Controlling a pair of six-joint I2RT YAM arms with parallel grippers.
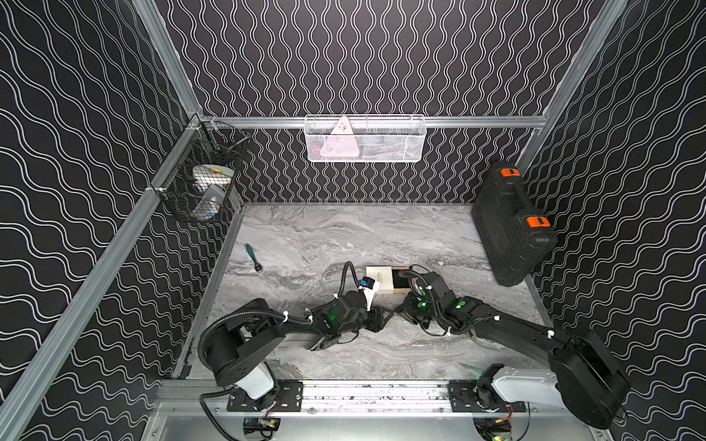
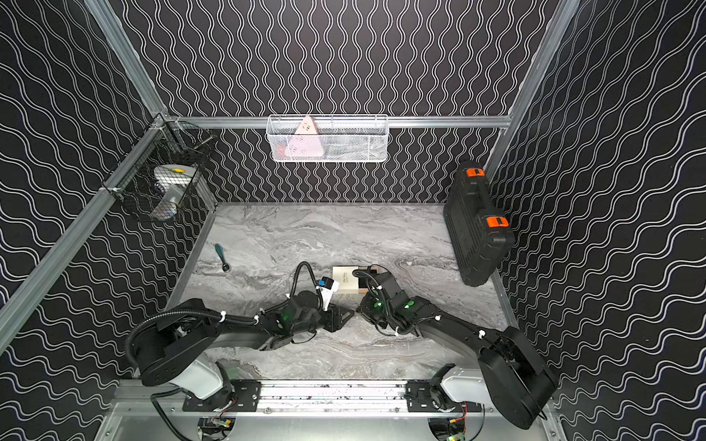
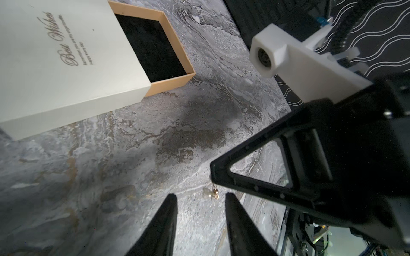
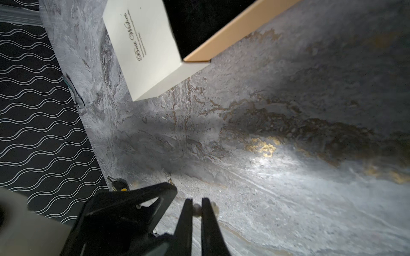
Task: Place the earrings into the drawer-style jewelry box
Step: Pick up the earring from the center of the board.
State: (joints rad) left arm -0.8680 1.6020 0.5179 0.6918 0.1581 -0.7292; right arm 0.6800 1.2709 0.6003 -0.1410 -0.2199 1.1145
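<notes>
The only legible writing is the dark script "Best Wishes", printed on the top of the white jewelry box (image 3: 44, 73) and seen in both wrist views; two smaller lines beneath it are too blurred to read.

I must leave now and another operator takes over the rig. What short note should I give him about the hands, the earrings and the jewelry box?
Left hand: open, fingertips on either side of the first earring, which hangs from the right hand above the table; not pinched yet.
Right hand: shut on the first earring.
Jewelry box: drawer slid out, visible lining empty.
Done: drawer is open, one earring gripped.
Left: grip the second earring, put both into the drawer.
</notes>
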